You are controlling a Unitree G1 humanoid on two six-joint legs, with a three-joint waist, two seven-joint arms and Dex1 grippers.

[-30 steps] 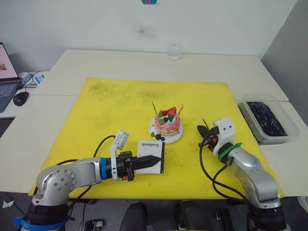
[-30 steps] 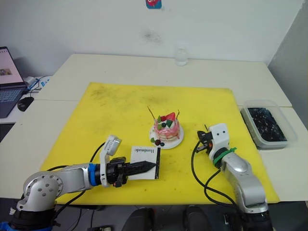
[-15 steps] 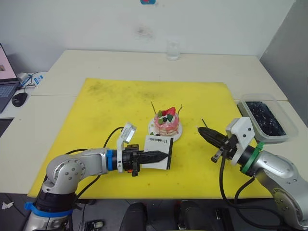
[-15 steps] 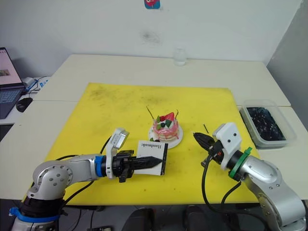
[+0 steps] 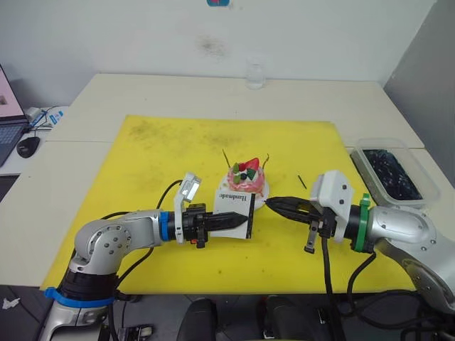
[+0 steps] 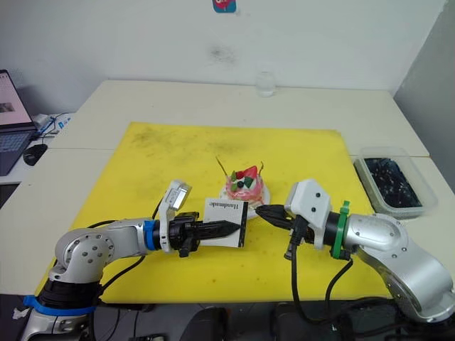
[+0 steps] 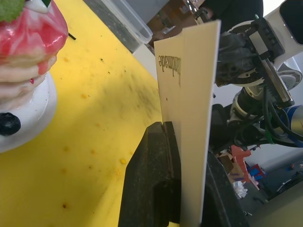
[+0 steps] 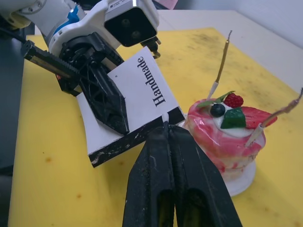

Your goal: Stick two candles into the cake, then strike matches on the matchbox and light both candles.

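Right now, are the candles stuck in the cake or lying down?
Stuck in. Both candles stand up out of the pink cake, leaning slightly.

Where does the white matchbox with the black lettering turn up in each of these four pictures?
Left eye view: matchbox, just before the cake.
Right eye view: same.
Left wrist view: edge-on, clamped.
Right wrist view: tilted, lettering up.
Shared landmark: the pink cake.

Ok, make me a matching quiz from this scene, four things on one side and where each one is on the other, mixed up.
Things:
1. matchbox
2. candles
3. match
4. black stick

Places:
A. lying loose on the mat
B. standing in the cake
C. clamped in the left claw
D. pinched in the right claw

Pairs: 1-C, 2-B, 3-D, 4-A
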